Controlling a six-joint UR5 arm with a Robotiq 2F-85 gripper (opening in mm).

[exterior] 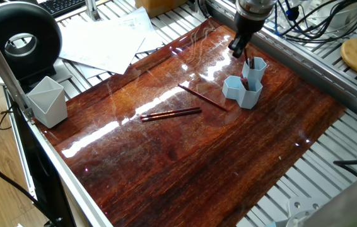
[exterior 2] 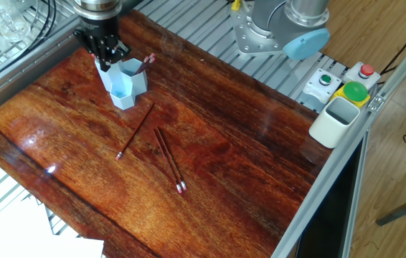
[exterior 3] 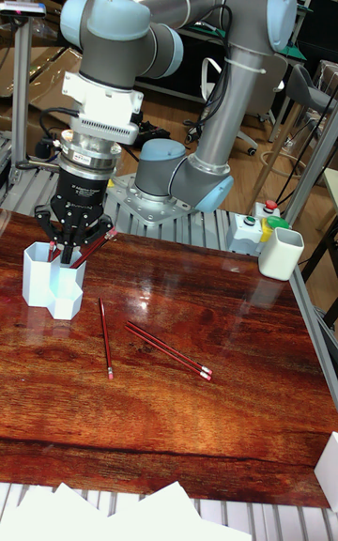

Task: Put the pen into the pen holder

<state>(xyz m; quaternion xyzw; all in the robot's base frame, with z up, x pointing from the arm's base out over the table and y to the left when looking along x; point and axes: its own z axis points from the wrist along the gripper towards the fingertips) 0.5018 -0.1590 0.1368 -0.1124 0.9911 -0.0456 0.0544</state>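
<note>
Jaws (exterior 3: 75, 242) hang just above the pen holder (exterior 3: 53, 290), their dark fingers closed together with nothing gripped between them; in the tall fixed view the fingertips (exterior 3: 54, 250) sit level with the holder's upper rim. Several dark red pens stand in two tubes of the holder, some leaning so that their upper ends poke out to one side past the jaws. In one fixed view the same pens show as short dark stubs rising from the tubes, with the jaws (exterior: 238, 46) above and behind them. The pen holder (exterior: 246, 84) is light blue, made of joined hexagonal tubes of different heights, and stands upright on the glossy reddish wooden desk (exterior: 197, 157) near its far edge.

Three more pens lie flat on the desk, well apart from the holder. A single pen (exterior 2: 135, 130) lies alone, one end near the holder's base. A pair of pens (exterior 2: 170, 160) lies side by side, touching or nearly so, further toward the middle of the desk.

At one corner of the desk stands a pale grey angular cup (exterior: 47, 101). Beside the opposite edge sits a white rectangular cup (exterior 2: 334, 120), next to a control box with green and red buttons (exterior 2: 353, 91). Loose white sheets of paper (exterior: 106, 39) lie beyond the desk's edge.
</note>
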